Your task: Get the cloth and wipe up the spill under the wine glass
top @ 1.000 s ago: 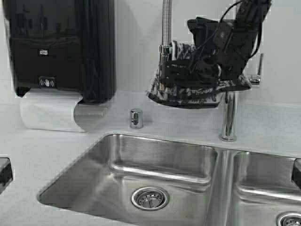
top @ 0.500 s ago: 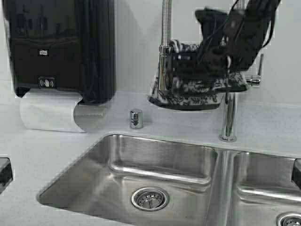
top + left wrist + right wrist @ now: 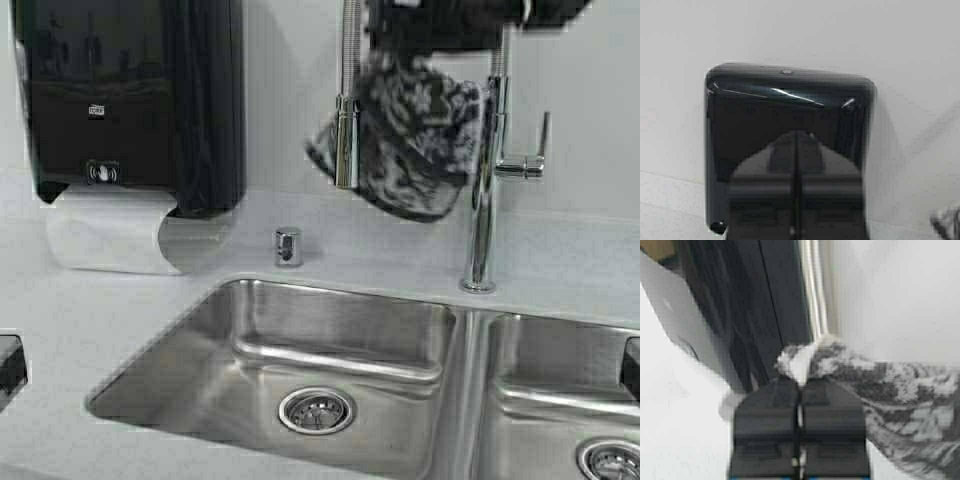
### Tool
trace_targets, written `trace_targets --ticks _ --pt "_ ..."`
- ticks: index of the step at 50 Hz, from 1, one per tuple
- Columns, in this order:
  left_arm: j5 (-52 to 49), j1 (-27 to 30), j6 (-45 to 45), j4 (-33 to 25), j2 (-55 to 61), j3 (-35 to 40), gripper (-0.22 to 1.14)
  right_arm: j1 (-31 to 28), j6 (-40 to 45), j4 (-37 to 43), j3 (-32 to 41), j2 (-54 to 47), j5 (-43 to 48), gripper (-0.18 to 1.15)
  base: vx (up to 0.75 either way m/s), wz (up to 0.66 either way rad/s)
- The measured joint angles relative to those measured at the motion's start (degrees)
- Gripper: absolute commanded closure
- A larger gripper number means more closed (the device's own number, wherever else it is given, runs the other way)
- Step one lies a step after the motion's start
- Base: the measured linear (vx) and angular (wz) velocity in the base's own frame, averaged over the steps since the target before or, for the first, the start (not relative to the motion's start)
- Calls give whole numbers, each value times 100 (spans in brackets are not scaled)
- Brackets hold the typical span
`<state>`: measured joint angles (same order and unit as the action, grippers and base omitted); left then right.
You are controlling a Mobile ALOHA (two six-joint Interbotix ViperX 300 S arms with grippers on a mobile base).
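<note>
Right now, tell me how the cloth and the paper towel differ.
The cloth is dark with a white pattern; the paper towel is plain white. The cloth hangs bunched in the air by the faucet, pinched in the right claw; the paper towel hangs as a curled sheet from the black dispenser. Both hang above the counter.

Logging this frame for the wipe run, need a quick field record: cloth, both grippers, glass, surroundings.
cloth: dark patterned cloth hanging in the air by the faucet, above the counter
right gripper: right gripper shut on cloth, raised at the top of the high view
left gripper: left gripper shut, empty, facing the paper towel dispenser
wine glass: not in view
spill: not in view
sink: double sink below
</note>
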<state>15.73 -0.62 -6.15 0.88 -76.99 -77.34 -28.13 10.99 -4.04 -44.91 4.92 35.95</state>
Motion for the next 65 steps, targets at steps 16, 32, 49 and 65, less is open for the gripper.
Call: trace_targets --ticks 16,32,49,65 --pt "-35 0 0 0 -9 -18 89 -158 0 -396 800 1020 -1063 91 -14 -2" --pt "-97 0 0 0 -9 -18 89 -492 0 -466 1195 2021 -1652 91 -15 1" --pt "-167 0 -18 -70 -9 -53 89 -1028 0 -466 1160 2760 -2399 91 -11 15" --pt "-176 0 -35 -141 -9 -44 89 -1090 0 -466 809 2839 -2549 91 -12 29"
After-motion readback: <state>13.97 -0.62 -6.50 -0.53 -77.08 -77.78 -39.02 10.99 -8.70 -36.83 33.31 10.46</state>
